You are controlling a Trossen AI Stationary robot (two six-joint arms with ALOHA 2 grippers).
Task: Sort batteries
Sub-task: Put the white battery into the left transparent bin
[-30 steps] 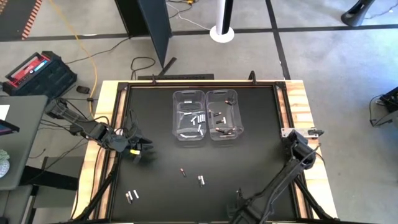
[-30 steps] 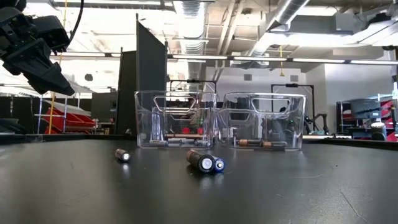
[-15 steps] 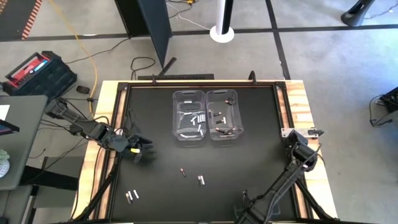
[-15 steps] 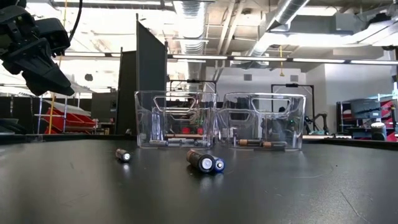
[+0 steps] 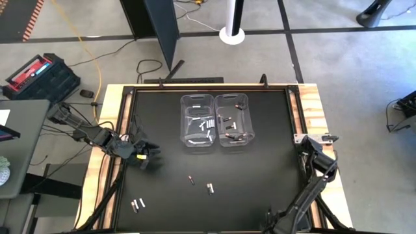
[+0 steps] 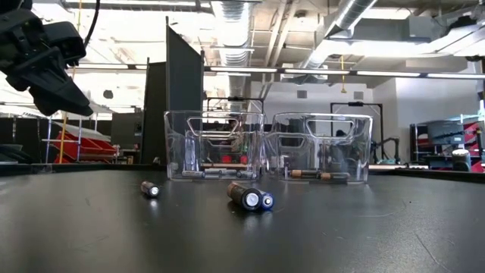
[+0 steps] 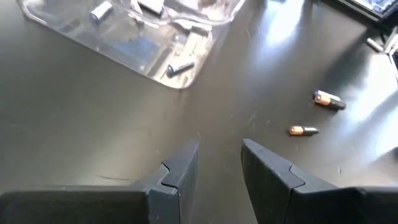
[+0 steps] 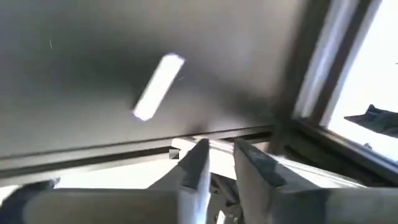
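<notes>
Loose batteries lie on the black table: one, a pair lying together and another pair near the front left. The low view shows them on their sides. More batteries lie in the two clear bins. My left gripper hovers open above the table's left part, nothing between its fingers. My right gripper hangs over the table's near edge, right of centre. Its fingers stand a narrow gap apart with nothing between them.
The table has a raised dark frame and wooden side rails. In the left wrist view one bin stands beyond the fingers and three batteries lie off to the side. Bare black surface lies between the bins and the loose batteries.
My right gripper has gone along the near edge toward the table's right edge, its forearm swinging with it. The left gripper and the batteries have stayed where they were.
</notes>
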